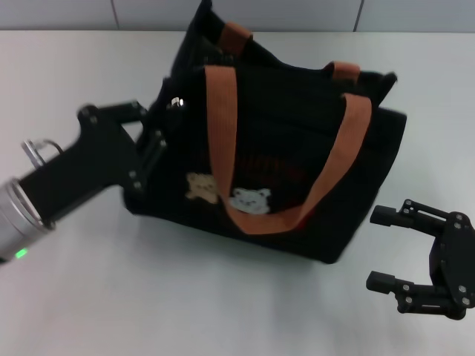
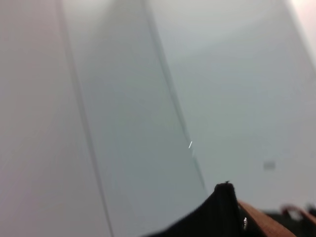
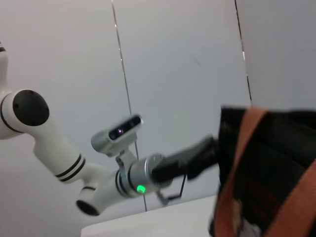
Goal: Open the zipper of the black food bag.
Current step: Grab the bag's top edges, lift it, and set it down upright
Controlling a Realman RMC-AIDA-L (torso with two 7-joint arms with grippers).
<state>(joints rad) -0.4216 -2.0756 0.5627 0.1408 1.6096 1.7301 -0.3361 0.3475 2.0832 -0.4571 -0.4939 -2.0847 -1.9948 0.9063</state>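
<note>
The black food bag [image 1: 282,148] stands in the middle of the table, its bear patches and orange handles [image 1: 220,111] facing me. A small silver pull tab of the zipper [image 1: 177,101] glints at the bag's left top corner; the zip line itself is lost against the black fabric. My left gripper [image 1: 157,126] grips that left end of the bag, just below the tab. My right gripper [image 1: 378,248] hovers open above the table to the right of the bag, holding nothing. The right wrist view shows the bag [image 3: 276,163] with the left gripper [image 3: 197,155] gripping it.
The white table [image 1: 111,297] runs to a pale panelled wall [image 1: 297,11] behind the bag. The left wrist view shows only the wall, a black bag corner [image 2: 222,212] and a bit of orange strap [image 2: 261,222].
</note>
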